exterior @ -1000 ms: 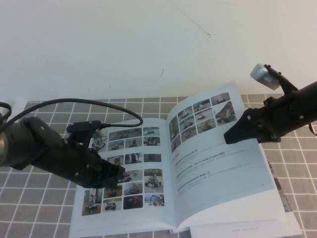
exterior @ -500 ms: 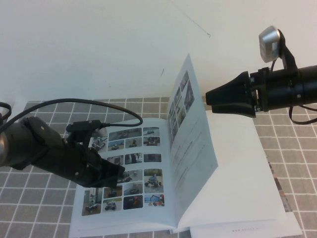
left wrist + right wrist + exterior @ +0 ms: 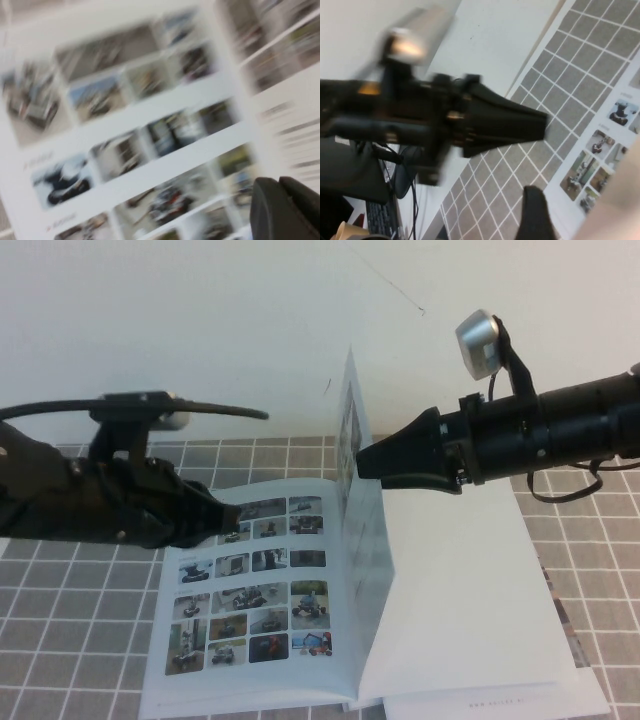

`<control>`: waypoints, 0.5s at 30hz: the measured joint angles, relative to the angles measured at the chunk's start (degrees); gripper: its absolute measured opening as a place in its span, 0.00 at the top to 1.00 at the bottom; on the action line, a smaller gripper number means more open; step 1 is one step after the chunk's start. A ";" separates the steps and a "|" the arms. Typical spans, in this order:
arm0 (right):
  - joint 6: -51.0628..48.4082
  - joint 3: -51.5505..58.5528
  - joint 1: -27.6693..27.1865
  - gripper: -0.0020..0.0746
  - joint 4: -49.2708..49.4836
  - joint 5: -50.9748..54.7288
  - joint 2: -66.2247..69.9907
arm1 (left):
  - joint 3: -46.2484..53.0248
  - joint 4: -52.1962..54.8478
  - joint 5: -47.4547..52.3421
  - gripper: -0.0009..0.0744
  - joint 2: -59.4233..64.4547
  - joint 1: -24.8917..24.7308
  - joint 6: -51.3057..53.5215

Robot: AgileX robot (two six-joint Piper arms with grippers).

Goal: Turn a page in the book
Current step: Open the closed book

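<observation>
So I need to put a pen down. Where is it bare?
The blank right page of the book is bare. Mid-book is crowded: the page stands upright at the right gripper; the left gripper hovers over the photo grid.

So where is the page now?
In the high view, the page stands upright above the middle of the book, with the right gripper at its top edge.

Raised camera angled down at the book (image 3: 300, 600), left wrist camera close over its photos — right wrist camera facing the left claw (image 3: 540, 130)
</observation>
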 joint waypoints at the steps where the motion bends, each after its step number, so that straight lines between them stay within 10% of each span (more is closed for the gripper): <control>1: -0.02 0.00 0.63 0.39 0.11 -0.29 0.00 | 0.00 0.00 0.57 0.99 -2.38 0.00 -0.12; 15: -7.33 0.00 6.20 0.39 10.04 -2.67 0.00 | 0.00 -4.59 12.88 0.99 -28.86 0.00 -3.36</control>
